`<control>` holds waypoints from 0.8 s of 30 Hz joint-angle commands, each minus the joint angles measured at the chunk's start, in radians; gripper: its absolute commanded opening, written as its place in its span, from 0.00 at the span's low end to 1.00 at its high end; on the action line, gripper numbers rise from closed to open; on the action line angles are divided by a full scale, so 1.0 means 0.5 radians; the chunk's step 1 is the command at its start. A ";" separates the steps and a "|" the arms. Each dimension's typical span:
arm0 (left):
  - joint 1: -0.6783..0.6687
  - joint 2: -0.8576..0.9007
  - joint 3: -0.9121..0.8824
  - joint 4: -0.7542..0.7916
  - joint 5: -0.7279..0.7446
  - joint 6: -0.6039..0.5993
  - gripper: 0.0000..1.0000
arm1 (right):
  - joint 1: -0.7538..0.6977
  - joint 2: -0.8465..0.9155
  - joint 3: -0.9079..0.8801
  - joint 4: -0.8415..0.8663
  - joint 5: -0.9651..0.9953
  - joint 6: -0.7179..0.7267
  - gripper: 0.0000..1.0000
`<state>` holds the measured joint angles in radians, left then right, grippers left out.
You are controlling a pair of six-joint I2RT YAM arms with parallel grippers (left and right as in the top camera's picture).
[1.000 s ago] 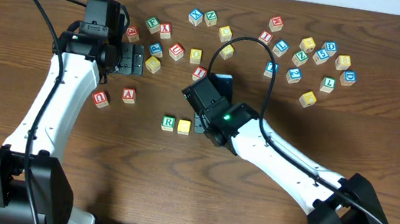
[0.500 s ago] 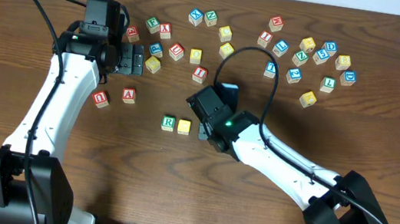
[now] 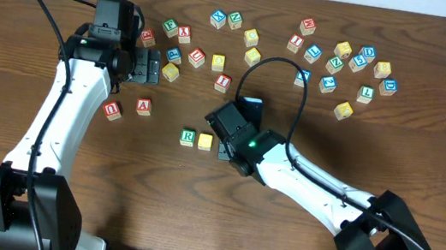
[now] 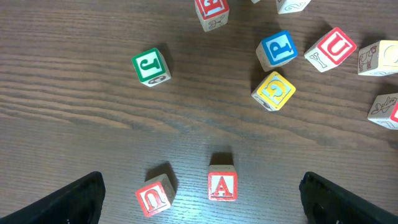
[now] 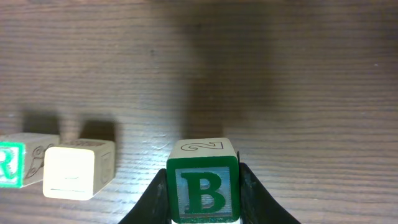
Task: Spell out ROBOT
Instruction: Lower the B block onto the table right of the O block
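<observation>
As you read the scene from the left, your left gripper (image 3: 151, 69) hangs over the wooden table (image 3: 425, 160) with its jaws spread wide and nothing held. In the left wrist view only its dark fingertips (image 4: 78, 200) show, at the bottom corners. Between them on the table lie a red U block (image 4: 154, 198) and, just to its right, a red A block (image 4: 222, 185), near each other but not touching. A green J block (image 4: 151, 66) sits apart from them, higher in that view.

Toward the middle of the table, a green R block (image 3: 188, 138) lies at the left end of a short row. Just beside it on the right is a yellow block (image 3: 204, 142). You cannot tell whether the two touch, and the yellow block's letter cannot be read.

Next to the right is your right gripper (image 5: 203, 198), closed on a green B block (image 5: 203, 186) with one finger pressed against each side. The letter B faces the wrist camera upright. The B block sits to the right of the yellow block with a clear gap, roughly in line with the row. Whether it rests on the table cannot be told, and from overhead the wrist hides it.

Farther right and toward the back edge, scattered blocks (image 3: 328, 84) in red, blue, yellow and green lie loose, well apart from the row.
</observation>
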<state>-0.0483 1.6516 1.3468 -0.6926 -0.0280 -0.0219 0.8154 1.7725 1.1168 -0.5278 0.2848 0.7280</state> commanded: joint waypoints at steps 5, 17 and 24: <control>0.008 0.007 0.003 -0.005 0.005 0.013 0.98 | 0.040 -0.016 -0.029 0.072 0.024 0.037 0.15; 0.008 0.007 0.003 -0.005 0.005 0.013 0.98 | 0.092 0.080 -0.032 0.098 0.023 0.037 0.13; 0.008 0.007 0.003 -0.005 0.005 0.013 0.98 | 0.141 0.091 -0.032 0.119 0.024 0.037 0.13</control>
<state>-0.0483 1.6516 1.3468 -0.6926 -0.0280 -0.0219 0.8745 1.8091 1.1095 -0.4736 0.2844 0.7307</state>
